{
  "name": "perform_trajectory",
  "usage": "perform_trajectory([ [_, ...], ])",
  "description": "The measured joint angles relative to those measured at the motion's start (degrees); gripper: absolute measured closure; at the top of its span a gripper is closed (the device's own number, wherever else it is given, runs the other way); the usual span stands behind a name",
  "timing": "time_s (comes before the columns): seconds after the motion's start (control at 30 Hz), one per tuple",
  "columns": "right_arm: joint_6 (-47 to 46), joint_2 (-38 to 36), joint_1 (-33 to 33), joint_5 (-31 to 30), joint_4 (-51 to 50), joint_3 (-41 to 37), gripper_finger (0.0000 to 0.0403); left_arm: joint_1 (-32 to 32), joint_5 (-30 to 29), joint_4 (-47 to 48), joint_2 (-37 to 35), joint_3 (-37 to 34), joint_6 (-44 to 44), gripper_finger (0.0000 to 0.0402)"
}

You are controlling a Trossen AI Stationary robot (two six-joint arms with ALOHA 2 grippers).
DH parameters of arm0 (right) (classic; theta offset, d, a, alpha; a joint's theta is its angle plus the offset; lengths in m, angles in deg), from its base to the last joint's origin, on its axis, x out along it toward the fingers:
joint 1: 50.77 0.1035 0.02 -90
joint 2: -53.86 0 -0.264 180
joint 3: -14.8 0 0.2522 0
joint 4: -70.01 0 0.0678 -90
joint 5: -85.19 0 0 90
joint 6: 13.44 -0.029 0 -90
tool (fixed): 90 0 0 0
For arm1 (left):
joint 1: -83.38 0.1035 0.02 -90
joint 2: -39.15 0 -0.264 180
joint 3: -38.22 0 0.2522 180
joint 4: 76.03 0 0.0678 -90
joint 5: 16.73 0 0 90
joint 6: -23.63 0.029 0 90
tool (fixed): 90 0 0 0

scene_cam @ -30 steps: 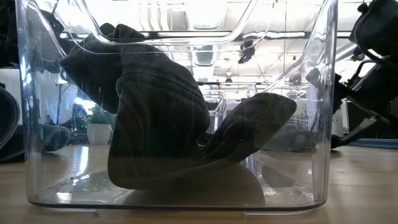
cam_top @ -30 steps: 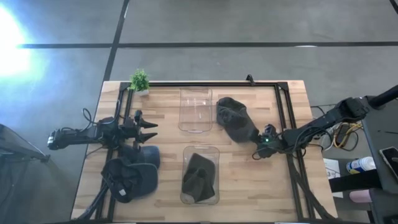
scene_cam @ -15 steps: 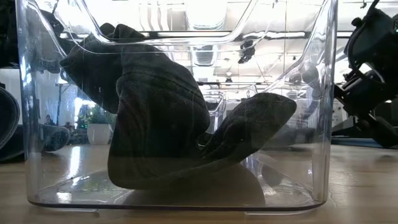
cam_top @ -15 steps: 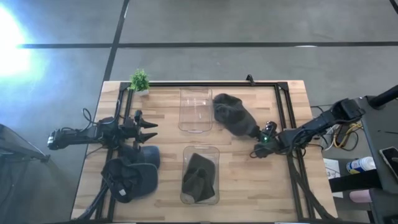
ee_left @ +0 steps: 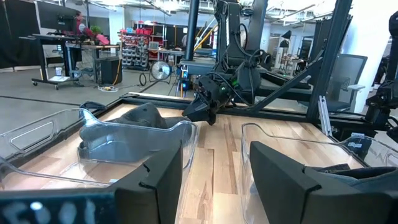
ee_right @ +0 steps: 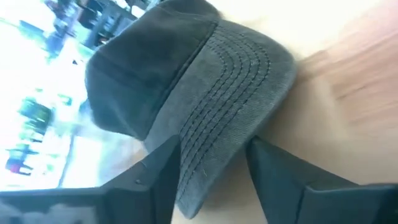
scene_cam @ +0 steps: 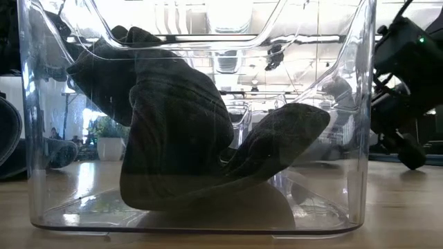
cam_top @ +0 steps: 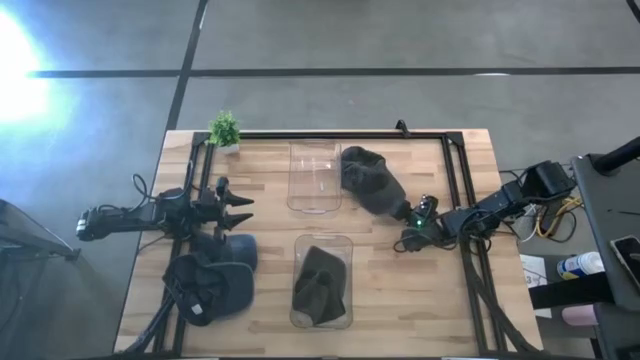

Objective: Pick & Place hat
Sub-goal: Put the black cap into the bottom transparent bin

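Grey cap (cam_top: 369, 182) is the one in play – sits at about 1 o'clock from table centre, crown touching the right wall of the empty clear bin (cam_top: 315, 177), brim trailing toward 4 o'clock. Right gripper (cam_top: 406, 217) is at the brim end; right wrist view shows its two fingers (ee_right: 155, 180) straddling the brim (ee_right: 217, 155), one each side, cap between them – still closing on the brim, not pinching it yet. Progress, as I read it: 1 of the visible hats done – dark green hat (cam_top: 320, 283) already sits inside the near bin (cam_top: 323, 320) at 6 o'clock, also fills the low view (scene_cam: 180, 145). Grey cap isn't in its bin yet, only leaning on the outside of it, so pinch + lift + drop into the far bin is what's left for this one. After that, a pile of dark caps (cam_top: 212, 283) at 8 o'clock looks untouched, w/ no third bin in sight. Left gripper (cam_top: 238, 207) waits at 9 o'clock, fingers spread, holding nothing; left wrist view looks across both bins toward the other arm. Hard to make out: how many caps are in that 8 o'clock pile – they overlap and the arm's cables cross them. Right gripper's fingertips hidden under the brim in the high view. Low view is mostly blocked by the near bin; far bin and grey cap barely readable through the plastic. Small plant (cam_top: 225, 130) at 11 o'clock, irrelevant.
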Motion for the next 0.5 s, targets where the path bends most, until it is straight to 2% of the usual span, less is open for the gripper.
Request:
perform_trajectory([
  [0.37, 0.9, -1.2, -0.8, -2.5, 1.5, -0.3, 0.0371, 0.0, 0.0, 0.0, 0.0, 0.0, 0.0, 0.0220],
  [0.5, 3.4, -2.6, -0.8, -3.1, 2.4, -0.2, 0.0388, 0.0, 0.0, 0.0, 0.0, 0.0, 0.0, 0.0220],
])
